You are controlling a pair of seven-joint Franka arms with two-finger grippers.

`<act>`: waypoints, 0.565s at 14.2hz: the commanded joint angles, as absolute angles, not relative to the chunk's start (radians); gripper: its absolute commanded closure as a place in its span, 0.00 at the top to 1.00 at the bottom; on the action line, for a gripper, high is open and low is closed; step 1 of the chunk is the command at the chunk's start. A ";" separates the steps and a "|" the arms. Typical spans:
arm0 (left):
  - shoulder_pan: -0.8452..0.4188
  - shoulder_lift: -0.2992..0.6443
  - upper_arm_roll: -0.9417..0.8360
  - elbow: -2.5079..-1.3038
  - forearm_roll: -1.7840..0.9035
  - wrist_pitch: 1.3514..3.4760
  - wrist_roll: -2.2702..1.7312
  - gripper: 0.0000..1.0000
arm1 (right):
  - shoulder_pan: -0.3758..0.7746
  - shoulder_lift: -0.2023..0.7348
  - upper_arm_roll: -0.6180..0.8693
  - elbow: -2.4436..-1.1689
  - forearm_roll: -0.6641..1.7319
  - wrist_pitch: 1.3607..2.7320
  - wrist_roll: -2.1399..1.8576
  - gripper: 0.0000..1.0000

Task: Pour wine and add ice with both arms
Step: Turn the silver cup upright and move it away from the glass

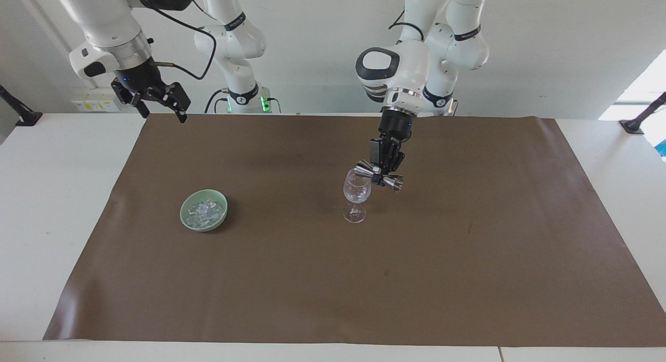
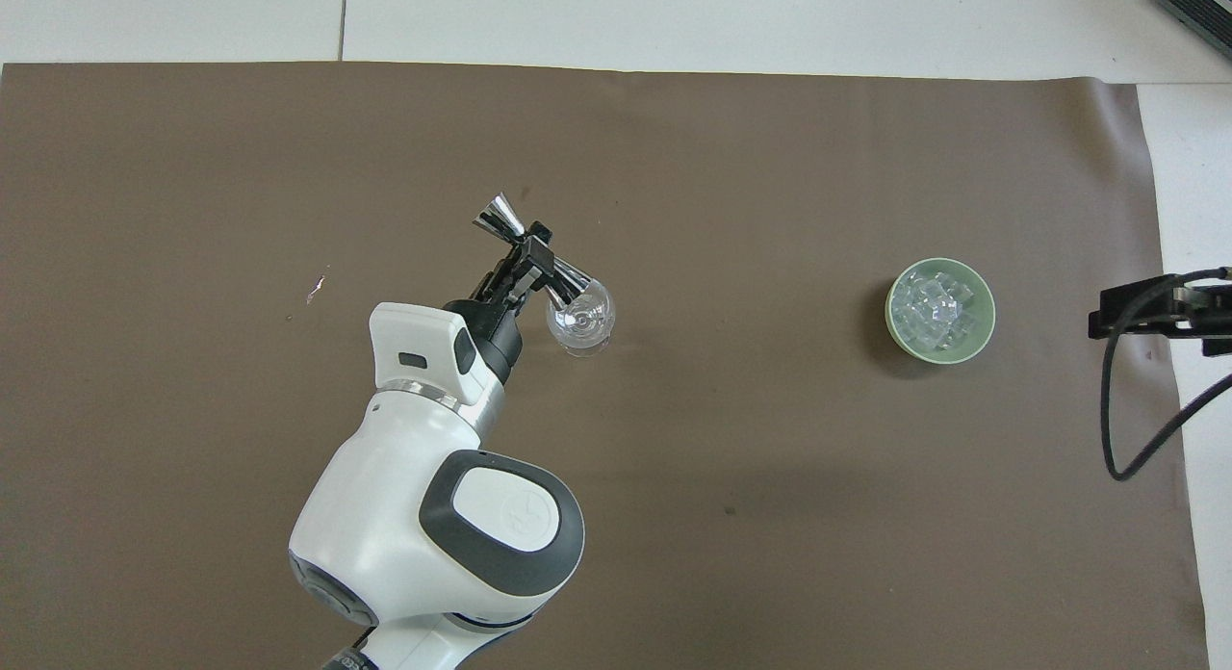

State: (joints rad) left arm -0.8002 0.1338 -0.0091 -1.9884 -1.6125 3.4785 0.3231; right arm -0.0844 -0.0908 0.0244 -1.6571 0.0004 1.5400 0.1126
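A white table [image 1: 52, 206] fills the scene, most of it covered by a large brown mat [image 1: 291, 279] whose edge farthest from the robots curls slightly toward the right arm's end. A pale wall stands at the robots' end, with a bright window patch at the left arm's end.

The left arm [image 1: 416, 55] reaches over the middle of the mat. The left gripper [image 1: 384, 176] is clamped on the waist of a silver double-ended jigger [image 1: 379, 176], held sideways and tilted, one cup over the rim of the clear wine glass [image 1: 357, 194]. The glass stands upright on the mat; whether it holds any liquid is hard to make out.

The right arm [image 1: 104, 24] waits raised over the mat's corner at its own end. The right gripper [image 1: 156, 104] has its jaws spread wide and empty; in the overhead view only its tips and a cable [image 2: 1116, 400] show, cut off at the edge.

A green bowl [image 1: 186, 220] sits on the mat toward the right arm's end, well apart from the glass. The ice [image 1: 206, 210] lies piled inside it, single chunks hard to separate.
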 commanded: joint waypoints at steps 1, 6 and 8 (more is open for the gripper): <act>-0.796 0.149 -0.006 -1.967 -1.623 3.465 0.310 0.00 | -0.091 -0.104 0.028 -1.663 0.005 1.529 0.086 1.00; -0.717 0.138 -0.006 -1.967 -1.678 3.332 0.204 0.00 | -0.091 -0.104 0.028 -1.663 0.005 1.529 0.086 1.00; -0.658 0.127 -0.008 -1.971 -1.680 3.243 0.147 0.00 | -0.091 -0.104 0.028 -1.663 0.005 1.529 0.086 1.00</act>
State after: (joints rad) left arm -0.7247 0.1387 -0.0026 -1.9830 -1.6559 3.3262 0.1835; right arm -0.0844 -0.0908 0.0244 -1.6571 0.0004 1.5400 0.1126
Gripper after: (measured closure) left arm 0.793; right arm 0.000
